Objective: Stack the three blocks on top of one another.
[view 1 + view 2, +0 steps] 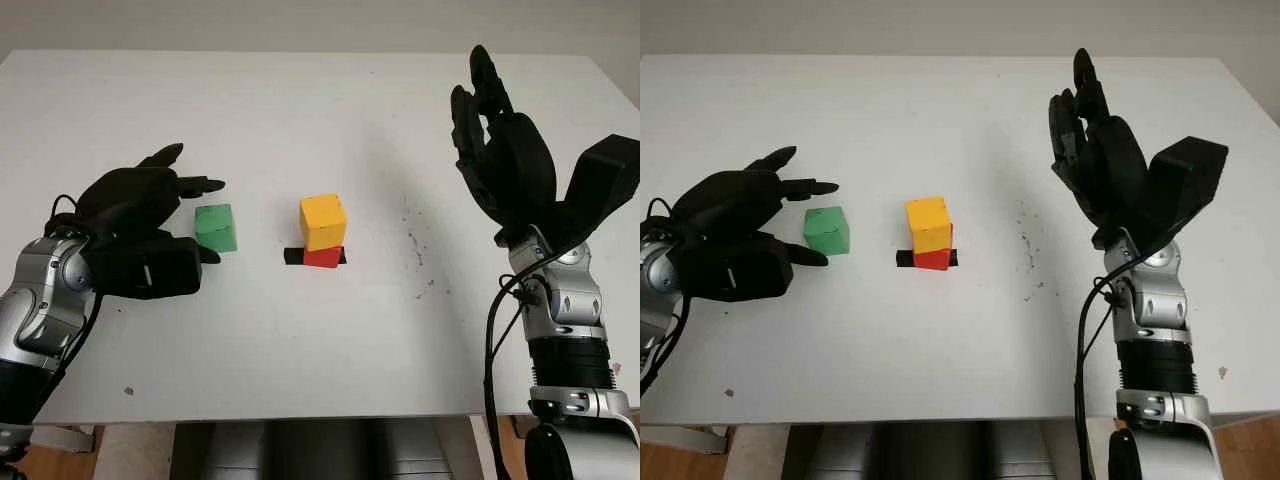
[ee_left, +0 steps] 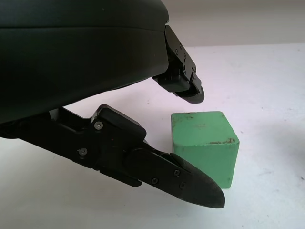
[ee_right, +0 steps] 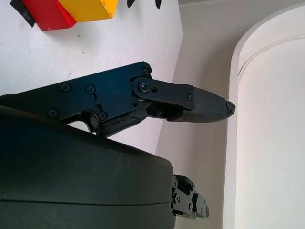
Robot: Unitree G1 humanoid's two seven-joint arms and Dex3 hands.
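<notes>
Green wooden cube (image 1: 216, 227) sits between open left hand's (image 1: 140, 225) fingers (image 2: 190, 179), ungrasped. Yellow cube (image 1: 323, 220) tops red cube (image 1: 323, 257) on black tape (image 1: 294, 256), white table (image 1: 300, 330). Right hand (image 1: 500, 150) raised, open.

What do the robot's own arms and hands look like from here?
Both hands, left hand and right hand, are matte black with three jointed fingers fastened by small screws. The forearms are silver metal with black ribbed segments, and black cables run loosely along each wrist.

White table (image 1: 300, 120), green block (image 1: 216, 228), red block (image 1: 323, 257), black tape (image 1: 294, 256)
</notes>
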